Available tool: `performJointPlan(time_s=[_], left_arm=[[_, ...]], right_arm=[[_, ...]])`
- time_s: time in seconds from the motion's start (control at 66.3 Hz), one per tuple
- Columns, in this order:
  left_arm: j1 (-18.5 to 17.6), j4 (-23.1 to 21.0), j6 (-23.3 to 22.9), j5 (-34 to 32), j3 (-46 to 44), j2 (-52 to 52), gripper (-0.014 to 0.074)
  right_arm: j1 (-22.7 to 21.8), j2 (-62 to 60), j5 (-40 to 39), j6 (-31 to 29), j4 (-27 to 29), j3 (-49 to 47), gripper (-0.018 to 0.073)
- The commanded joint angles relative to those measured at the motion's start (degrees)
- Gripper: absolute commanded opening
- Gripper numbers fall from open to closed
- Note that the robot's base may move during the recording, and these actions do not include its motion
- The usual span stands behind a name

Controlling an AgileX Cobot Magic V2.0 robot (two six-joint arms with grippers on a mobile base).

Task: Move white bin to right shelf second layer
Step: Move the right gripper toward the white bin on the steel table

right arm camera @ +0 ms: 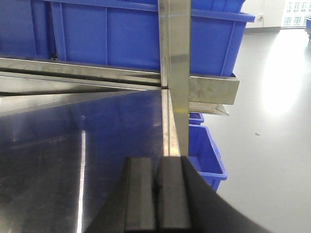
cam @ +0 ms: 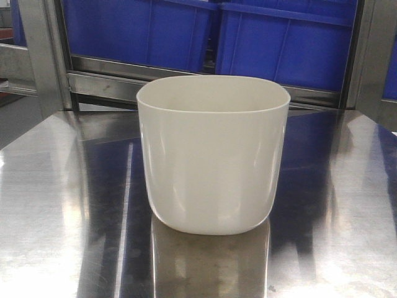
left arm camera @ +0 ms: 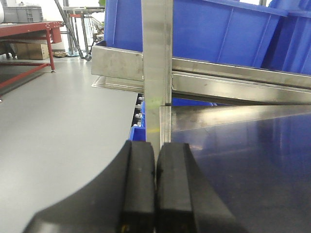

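No text, label, brand, number or sign can be read in any view. The white bin (cam: 213, 155) has plain walls. The blue crates (cam: 291, 43) behind the bin and the steel tabletop (cam: 56, 217) under it carry no legible marks.

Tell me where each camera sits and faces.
Front view: low at table height, facing the white bin on the tabletop, blue crates behind; no robot parts.
Left wrist: behind the shut left gripper, facing the table's left corner post.
Right wrist: behind the shut right gripper, facing the right corner post.
All share the tabletop and crates; only front shows the bin.
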Motion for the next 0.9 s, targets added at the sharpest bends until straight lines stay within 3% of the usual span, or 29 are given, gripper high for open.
performJointPlan(time_s=[0.0,0.889], left_arm=[[-0.2,-0.4,-0.2,-4.6,2.1,-0.9,0.0085],[-0.2,-0.4,-0.2,-4.6,2.1,-0.9,0.0085]], right_arm=[[-0.1,-1.1,-5.4,0.0,-0.6,-0.9,0.0057],[-0.1,-1.1,-5.4,0.0,-0.6,-0.9,0.0057]])
